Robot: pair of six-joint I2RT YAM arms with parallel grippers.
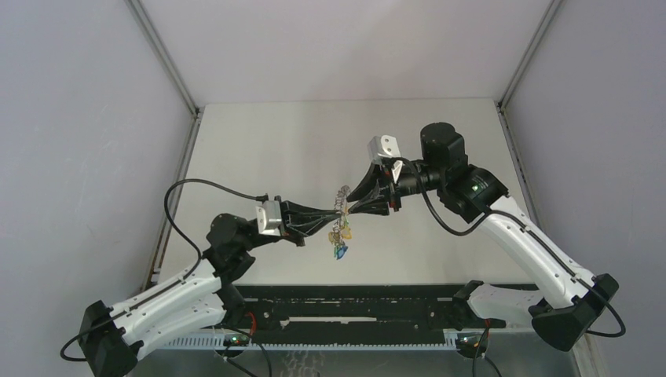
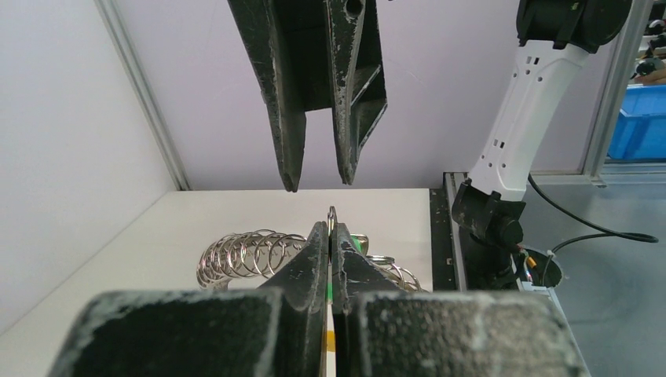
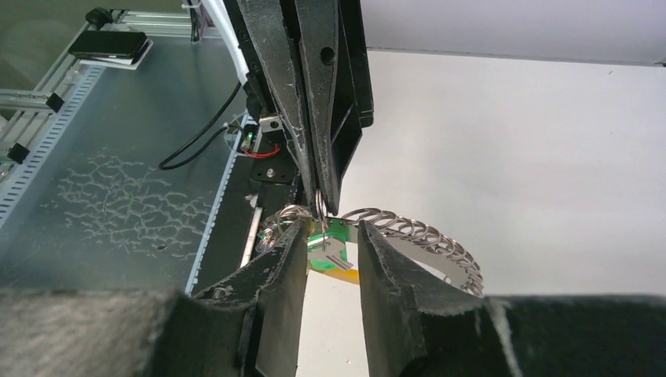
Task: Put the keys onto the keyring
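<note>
The keyring, a silvery chain of small metal loops with yellow-headed keys on it, hangs in the air between both grippers at mid-table. My left gripper is shut on one thin loop of it, and the coiled loops spread to its left. A green-headed key dangles from the loops. A blue key hangs lowest in the cluster. My right gripper stands open, its fingers either side of the green key without touching it. It faces the left gripper tip to tip.
A black slotted rail runs along the near table edge between the arm bases. Grey walls close off the left, far and right sides. A blue bin stands off the table beyond the right arm's base.
</note>
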